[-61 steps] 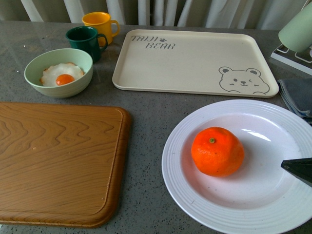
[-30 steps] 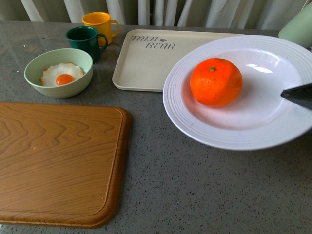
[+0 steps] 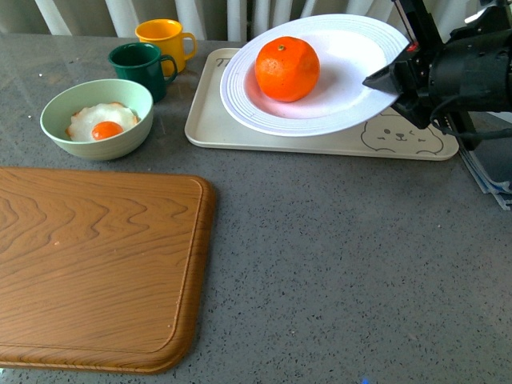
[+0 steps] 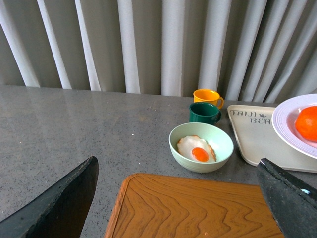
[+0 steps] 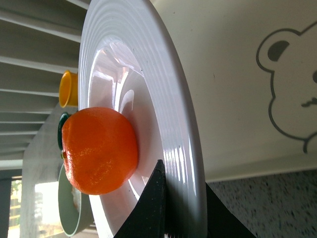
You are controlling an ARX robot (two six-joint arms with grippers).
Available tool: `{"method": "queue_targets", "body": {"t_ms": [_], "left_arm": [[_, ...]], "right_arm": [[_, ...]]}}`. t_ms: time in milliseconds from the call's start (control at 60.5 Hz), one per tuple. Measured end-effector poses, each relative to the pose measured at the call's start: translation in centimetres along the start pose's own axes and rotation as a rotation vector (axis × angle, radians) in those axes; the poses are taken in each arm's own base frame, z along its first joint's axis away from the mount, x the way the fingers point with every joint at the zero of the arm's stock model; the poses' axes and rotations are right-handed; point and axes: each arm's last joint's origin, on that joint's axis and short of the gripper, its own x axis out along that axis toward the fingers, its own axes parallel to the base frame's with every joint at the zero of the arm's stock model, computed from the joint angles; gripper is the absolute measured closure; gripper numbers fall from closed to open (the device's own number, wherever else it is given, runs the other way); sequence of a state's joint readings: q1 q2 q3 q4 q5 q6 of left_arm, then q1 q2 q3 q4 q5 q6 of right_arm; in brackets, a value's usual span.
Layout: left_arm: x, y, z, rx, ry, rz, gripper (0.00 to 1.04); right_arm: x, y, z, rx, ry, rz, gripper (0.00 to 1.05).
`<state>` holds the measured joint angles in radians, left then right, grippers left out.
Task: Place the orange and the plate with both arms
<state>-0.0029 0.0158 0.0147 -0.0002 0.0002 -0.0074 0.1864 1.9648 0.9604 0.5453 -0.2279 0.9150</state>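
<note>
The white ribbed plate (image 3: pixel 344 72) hangs tilted in the air above the cream bear tray (image 3: pixel 264 124) at the back of the table. The orange (image 3: pixel 287 68) rests in the plate's left half. My right gripper (image 3: pixel 390 80) is shut on the plate's right rim. In the right wrist view, its dark fingers (image 5: pixel 151 208) pinch the plate's rim (image 5: pixel 185 163) from both sides, with the orange (image 5: pixel 99 148) just beyond. My left gripper (image 4: pixel 178 198) is open over the wooden board (image 4: pixel 198 208), holding nothing; the plate (image 4: pixel 290 121) and orange (image 4: pixel 307 124) show at that view's edge.
A wooden cutting board (image 3: pixel 96 264) fills the front left. A pale green bowl with a fried egg (image 3: pixel 98 118) stands behind it, then a dark green mug (image 3: pixel 140 68) and a yellow mug (image 3: pixel 164 40). Grey cloth (image 3: pixel 488 176) lies at the right edge. Curtains hang at the back.
The right gripper has lifted the plate with the orange from the front right of the table, up and back-left, to above the bear tray. The right arm has come into view.
</note>
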Motion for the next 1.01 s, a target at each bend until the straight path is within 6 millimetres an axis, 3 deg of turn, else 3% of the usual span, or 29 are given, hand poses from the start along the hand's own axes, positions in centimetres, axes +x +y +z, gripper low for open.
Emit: {"method": "queue_targets", "body": {"t_ms": [314, 529, 1008], "left_arm": [[0.0, 0.0, 0.0, 0.000, 0.000, 0.000, 0.09], [0.0, 0.0, 0.0, 0.000, 0.000, 0.000, 0.09], [0.0, 0.0, 0.0, 0.000, 0.000, 0.000, 0.09]], "right_arm": [[5.5, 0.2, 1.4, 0.031, 0.016, -0.023, 1.01], [8.3, 0.6, 2.1, 0.029, 0.021, -0.044, 1.01], [9.9, 0.2, 2.1, 0.024, 0.041, -0.088, 1.01]]}}
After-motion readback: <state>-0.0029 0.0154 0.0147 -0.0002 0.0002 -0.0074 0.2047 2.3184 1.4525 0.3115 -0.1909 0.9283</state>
